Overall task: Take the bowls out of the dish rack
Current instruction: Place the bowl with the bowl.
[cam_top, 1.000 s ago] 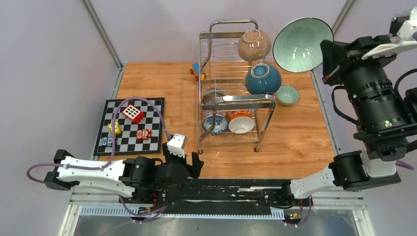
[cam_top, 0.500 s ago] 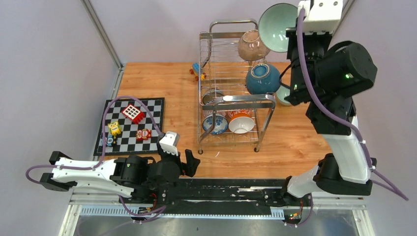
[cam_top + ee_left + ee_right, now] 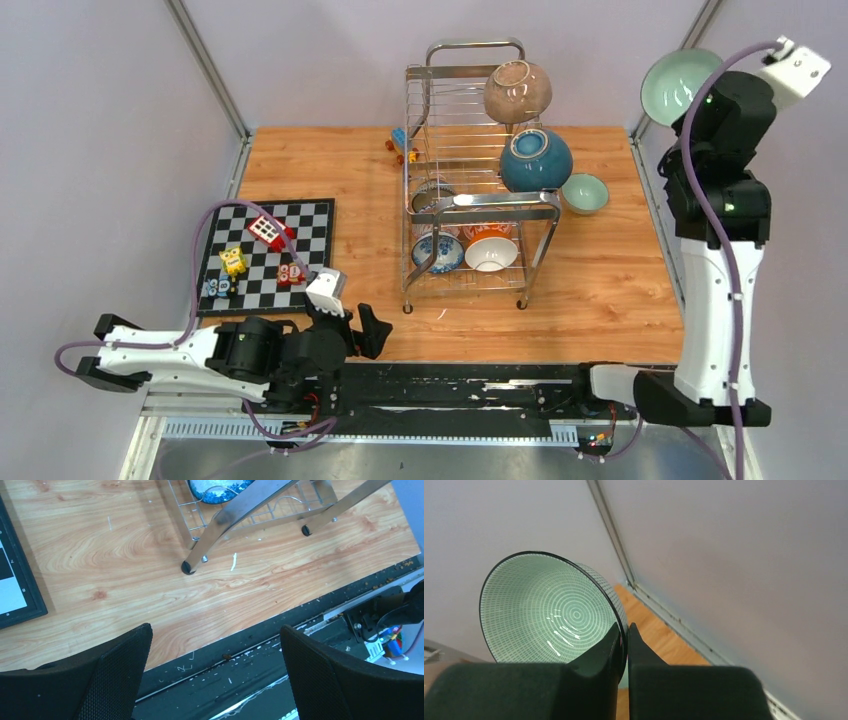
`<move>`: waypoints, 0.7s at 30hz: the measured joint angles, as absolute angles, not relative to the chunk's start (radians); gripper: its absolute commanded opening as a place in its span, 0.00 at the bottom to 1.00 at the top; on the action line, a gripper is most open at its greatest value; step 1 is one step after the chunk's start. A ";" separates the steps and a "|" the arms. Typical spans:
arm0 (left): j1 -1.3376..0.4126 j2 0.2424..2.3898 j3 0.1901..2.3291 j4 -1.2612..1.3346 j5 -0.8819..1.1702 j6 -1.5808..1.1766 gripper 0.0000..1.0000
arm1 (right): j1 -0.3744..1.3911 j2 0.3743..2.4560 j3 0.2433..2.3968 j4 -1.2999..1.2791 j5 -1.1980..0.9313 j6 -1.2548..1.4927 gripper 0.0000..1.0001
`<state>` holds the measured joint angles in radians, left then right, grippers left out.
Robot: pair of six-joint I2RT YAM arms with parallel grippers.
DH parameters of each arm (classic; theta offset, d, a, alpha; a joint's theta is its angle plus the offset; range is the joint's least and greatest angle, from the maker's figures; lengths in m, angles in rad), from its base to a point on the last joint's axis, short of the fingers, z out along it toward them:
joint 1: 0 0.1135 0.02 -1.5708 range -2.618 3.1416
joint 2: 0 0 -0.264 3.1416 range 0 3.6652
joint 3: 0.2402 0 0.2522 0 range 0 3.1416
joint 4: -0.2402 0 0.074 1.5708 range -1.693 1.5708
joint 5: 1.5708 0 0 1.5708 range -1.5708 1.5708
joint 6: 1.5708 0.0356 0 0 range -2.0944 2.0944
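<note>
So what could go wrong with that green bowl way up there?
The right hand pinches the green bowl only by its thin rim, high in the air, so it might slip and break. Coming down, it could also bump the little green bowl beside the rack.

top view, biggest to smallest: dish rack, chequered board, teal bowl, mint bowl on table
1. dish rack
2. chequered board
3. teal bowl, though it sits raised, nearer the camera
4. mint bowl on table

No words, numbers or signs can be read on the bowls (image 3: 536,160), the dish rack (image 3: 500,204) or the toy blocks (image 3: 270,231), but the chequered board has small letters or numbers on its dark border
</note>
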<state>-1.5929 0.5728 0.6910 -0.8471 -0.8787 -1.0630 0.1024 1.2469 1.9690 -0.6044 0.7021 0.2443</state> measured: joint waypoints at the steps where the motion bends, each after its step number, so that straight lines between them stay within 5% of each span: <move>1: -1.593 0.568 0.683 -0.852 -0.879 -1.064 0.99 | 0.039 1.239 1.911 -0.624 0.657 0.309 0.03; 10: -1.593 0.479 0.616 -0.870 -0.908 -1.078 0.99 | -0.214 1.285 1.430 -0.633 0.315 0.633 0.03; 21: -1.593 0.463 0.494 -0.761 -0.947 -1.073 0.99 | -0.250 1.414 1.298 -0.411 0.115 0.661 0.03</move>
<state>-1.5929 0.4625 0.4942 -0.7609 -0.9474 -1.0725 -0.2501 1.4136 1.2976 -0.4110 0.1146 0.6605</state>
